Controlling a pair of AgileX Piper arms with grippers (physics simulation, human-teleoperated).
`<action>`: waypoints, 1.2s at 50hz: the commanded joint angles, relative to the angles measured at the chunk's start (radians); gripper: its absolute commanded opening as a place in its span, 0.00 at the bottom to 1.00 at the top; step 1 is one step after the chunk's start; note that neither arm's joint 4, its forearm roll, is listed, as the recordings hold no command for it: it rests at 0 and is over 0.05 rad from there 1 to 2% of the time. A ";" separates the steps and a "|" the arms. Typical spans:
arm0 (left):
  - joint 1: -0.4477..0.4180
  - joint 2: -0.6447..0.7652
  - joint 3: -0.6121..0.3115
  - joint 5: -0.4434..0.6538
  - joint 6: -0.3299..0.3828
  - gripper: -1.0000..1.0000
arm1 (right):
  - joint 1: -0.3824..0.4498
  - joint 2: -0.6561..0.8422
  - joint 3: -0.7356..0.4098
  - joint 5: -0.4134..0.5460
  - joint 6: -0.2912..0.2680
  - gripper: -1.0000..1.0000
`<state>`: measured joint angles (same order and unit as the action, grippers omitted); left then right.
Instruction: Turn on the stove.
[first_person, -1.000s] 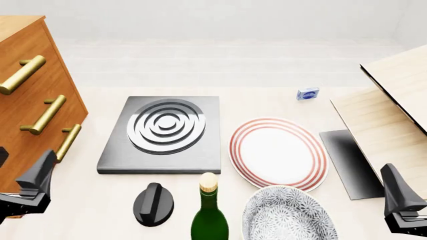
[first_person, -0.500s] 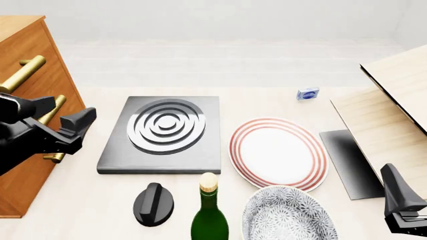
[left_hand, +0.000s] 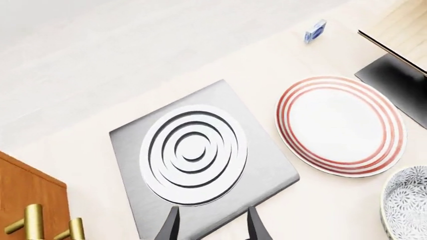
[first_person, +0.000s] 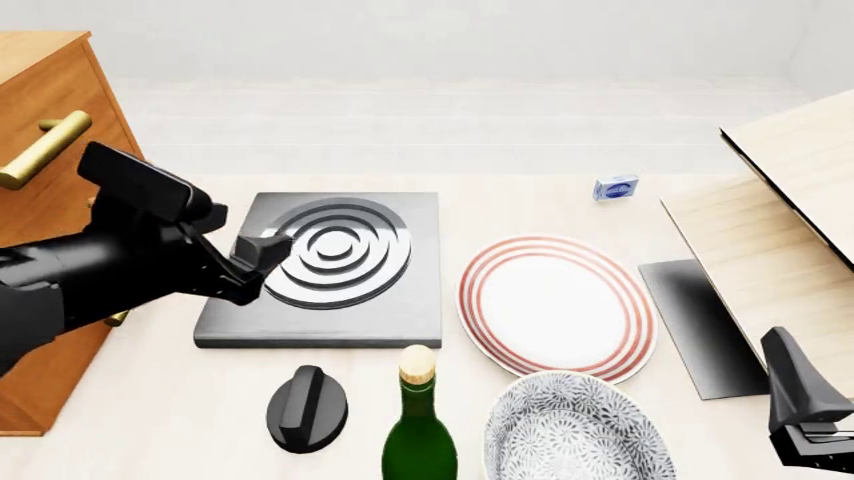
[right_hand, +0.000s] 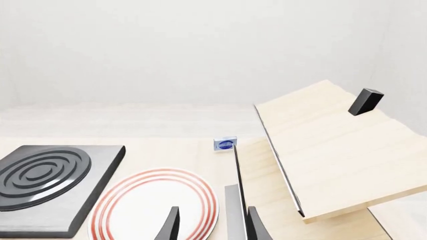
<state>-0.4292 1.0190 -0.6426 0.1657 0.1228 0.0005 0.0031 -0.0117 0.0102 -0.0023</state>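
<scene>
The stove (first_person: 400, 300) is a dark-grey slab with a ringed round burner (first_person: 334, 250), lying left of the table's centre. Its black oval knob (first_person: 308, 408) lies separately on the table in front of the slab, clear of both grippers. My left gripper (first_person: 260, 262) hovers over the slab's left edge, open and holding nothing. In the left wrist view the stove (left_hand: 267, 170) fills the middle, just beyond the open left gripper (left_hand: 213, 210). My right gripper (first_person: 797, 400) sits low at the near right, open (right_hand: 212, 210) and empty. The stove (right_hand: 100, 165) also shows in the right wrist view.
A green bottle (first_person: 419, 430) stands right beside the knob. A red-rimmed plate (first_person: 558, 305) and a patterned bowl (first_person: 574, 432) lie right of the stove. There is a thin dark sheet (first_person: 701, 325), a wooden board (first_person: 787, 230), a small blue box (first_person: 615, 188), and a wooden dresser (first_person: 54, 200) at left.
My left arm has risen from the near left corner and swung right and forward, from beside the dresser to over the stove's left edge. The right arm has stayed put.
</scene>
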 joint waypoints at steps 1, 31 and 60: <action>-0.039 0.072 0.002 -0.009 -0.031 1.00 | 0.000 0.000 0.000 -0.001 0.002 1.00; -0.083 0.173 0.084 -0.118 -0.138 1.00 | 0.000 0.000 0.000 -0.001 0.002 1.00; -0.080 0.283 0.162 -0.243 -0.191 1.00 | 0.000 0.000 0.000 -0.001 0.002 1.00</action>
<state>-0.5107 1.2677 -0.5066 -0.0373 -0.0548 0.0002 0.0034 -0.0113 0.0095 -0.0005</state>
